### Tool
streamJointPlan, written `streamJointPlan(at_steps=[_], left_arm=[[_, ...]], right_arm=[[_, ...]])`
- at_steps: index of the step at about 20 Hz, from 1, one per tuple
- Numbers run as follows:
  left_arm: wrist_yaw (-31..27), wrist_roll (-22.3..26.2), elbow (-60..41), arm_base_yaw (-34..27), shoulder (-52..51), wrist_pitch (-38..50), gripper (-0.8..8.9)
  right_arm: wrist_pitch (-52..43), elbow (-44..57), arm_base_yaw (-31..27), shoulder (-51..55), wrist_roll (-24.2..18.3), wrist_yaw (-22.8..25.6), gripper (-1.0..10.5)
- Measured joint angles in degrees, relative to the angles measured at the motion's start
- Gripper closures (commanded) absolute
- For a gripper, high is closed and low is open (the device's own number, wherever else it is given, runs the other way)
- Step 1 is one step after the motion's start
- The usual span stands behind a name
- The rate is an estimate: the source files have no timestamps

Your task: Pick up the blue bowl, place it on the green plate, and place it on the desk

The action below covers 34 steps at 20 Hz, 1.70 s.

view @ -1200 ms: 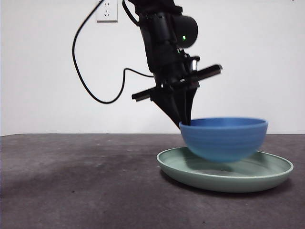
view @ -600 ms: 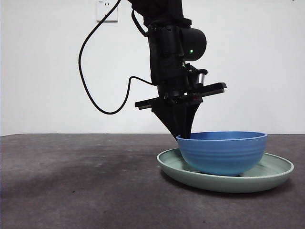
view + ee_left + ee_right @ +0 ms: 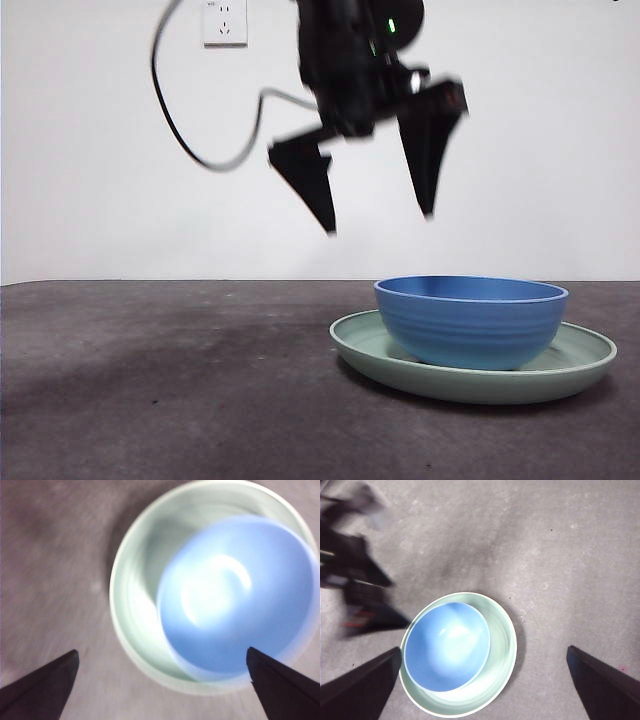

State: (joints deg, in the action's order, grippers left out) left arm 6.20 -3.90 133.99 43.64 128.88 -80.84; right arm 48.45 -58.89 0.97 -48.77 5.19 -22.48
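The blue bowl (image 3: 470,325) stands upright inside the green plate (image 3: 565,368), which lies on the desk (image 3: 150,390) at the right. My left gripper (image 3: 380,222) hangs open above the bowl's left rim, clear of it and holding nothing. The left wrist view looks straight down on the bowl (image 3: 235,600) in the plate (image 3: 135,575), between the spread jaws of the left gripper (image 3: 161,651). My right gripper (image 3: 483,649) is open high above; its view shows bowl (image 3: 445,647), plate (image 3: 506,640) and the blurred left gripper (image 3: 365,597).
A white wall with a socket (image 3: 224,22) stands behind the desk. The arm's black cable (image 3: 175,110) loops down at the upper left. Bare desk surface stretches to the left of the plate.
The left gripper lowered the bowl onto the plate, opened its jaws, let go and rose well above the rim. The bowl now rests level in the plate.
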Motion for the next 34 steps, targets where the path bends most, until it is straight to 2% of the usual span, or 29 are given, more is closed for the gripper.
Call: streamJointPlan(at_steps=[6, 10, 14, 18, 21, 25, 28, 34], left_arm=[[0.00, 0.44, -0.17, -0.02, -14.21, -0.39, 1.91], [0.11, 1.97, -8.79, -0.13, -26.60, -0.42, 1.91], [0.15, 3.52, -23.37, -0.39, -41.62, 0.66, 1.91], [0.15, 4.04, -42.40, -0.96, -60.00, 13.97, 1.91], [0.15, 4.04, -57.13, -1.16, -74.51, 20.11, 1.91], [-0.07, 2.86, -72.04, -1.20, -89.31, 27.76, 1.91], [-0.31, 1.99, -78.49, -1.25, -95.27, 30.05, 1.91], [-0.31, 1.62, -79.12, -1.25, -95.45, 31.58, 1.91]], right_arm=[[0.02, 0.00, 0.00, 0.00, 0.00, 0.00, 3.5], [0.83, 0.00, 0.00, 0.02, 0.00, 0.00, 3.5], [2.10, 0.00, 0.00, 0.02, 0.00, 0.00, 3.5], [2.51, 0.02, 0.00, 0.02, 0.00, 0.00, 3.5], [3.19, 0.00, 0.00, 0.02, 0.00, -0.02, 3.5], [3.43, 0.02, 0.00, 0.02, 0.00, -0.13, 3.5], [3.76, 0.00, 0.00, 0.00, 0.00, -0.70, 3.5], [8.17, 0.00, 0.42, -4.76, -0.31, -4.35, 3.6]])
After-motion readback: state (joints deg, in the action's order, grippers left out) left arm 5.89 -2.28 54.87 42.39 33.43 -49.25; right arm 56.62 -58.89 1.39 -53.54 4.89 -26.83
